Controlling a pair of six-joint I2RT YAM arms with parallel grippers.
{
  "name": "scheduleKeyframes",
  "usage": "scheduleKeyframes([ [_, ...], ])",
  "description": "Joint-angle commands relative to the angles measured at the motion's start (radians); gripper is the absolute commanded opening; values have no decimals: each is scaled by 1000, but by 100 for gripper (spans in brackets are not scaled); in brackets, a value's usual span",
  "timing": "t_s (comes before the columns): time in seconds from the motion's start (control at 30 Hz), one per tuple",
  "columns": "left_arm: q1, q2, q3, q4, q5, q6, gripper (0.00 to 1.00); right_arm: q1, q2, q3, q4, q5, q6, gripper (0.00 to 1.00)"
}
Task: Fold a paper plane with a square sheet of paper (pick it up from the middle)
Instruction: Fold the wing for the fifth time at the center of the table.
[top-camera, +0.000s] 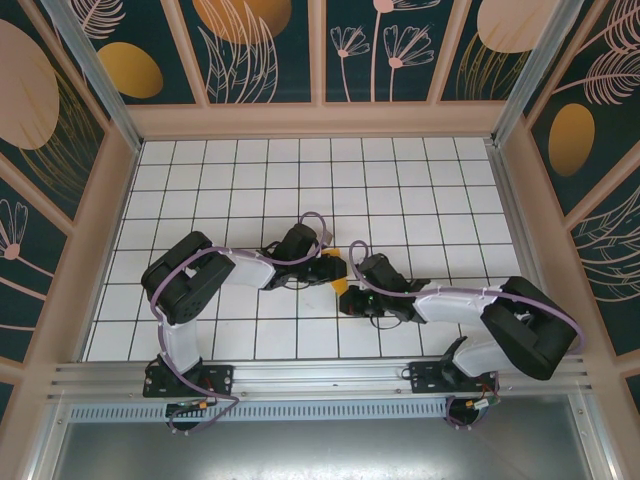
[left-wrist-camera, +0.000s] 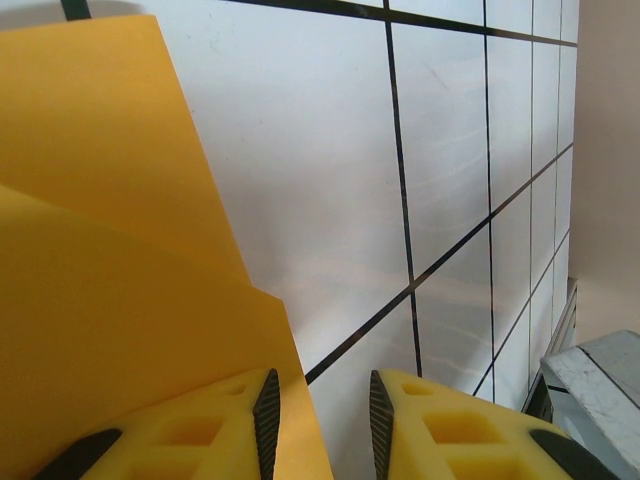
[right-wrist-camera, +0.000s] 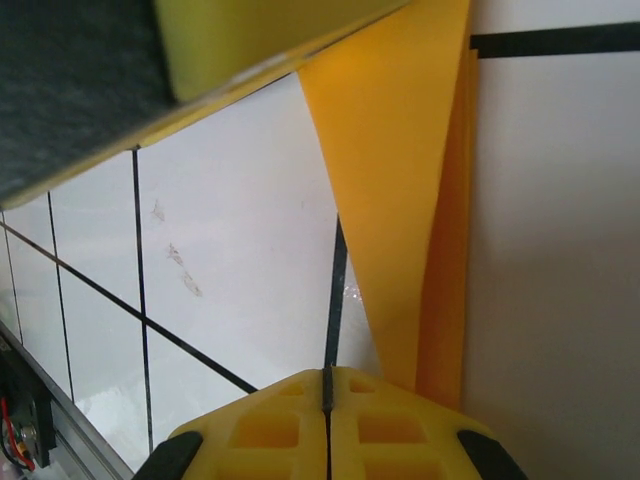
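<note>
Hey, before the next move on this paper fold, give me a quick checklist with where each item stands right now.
1. Is the right gripper shut? Ok, its fingers meet with no gap.
2. Is the sheet of paper caught in that grip? Cannot tell. It runs down behind one finger, beside the seam.
3. Is the left gripper open? Ok, the table shows between its jaws.
4. Is the paper clear of the left fingers? Not ok, its edge reaches into the gap.
5. Are the fold layers lined up? Cannot tell, too little of the sheet is in frame.
6. Is there room between the grippers? Not ok, they crowd together in the top view.
</note>
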Motion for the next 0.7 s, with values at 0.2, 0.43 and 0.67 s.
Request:
scheduleKeyframes([
  [0.2, 3, 101, -20, -151, -133, 55, 32, -54, -47, -131, 52, -6, 87, 10],
  [0.43, 3, 106, -17, -157, -134, 58, 31, -93, -86, -221, 140, -84, 173, 11],
  [0.67, 3, 103, -17, -153, -130, 59, 31, -112, -206, -200, 32, -61, 171, 12],
])
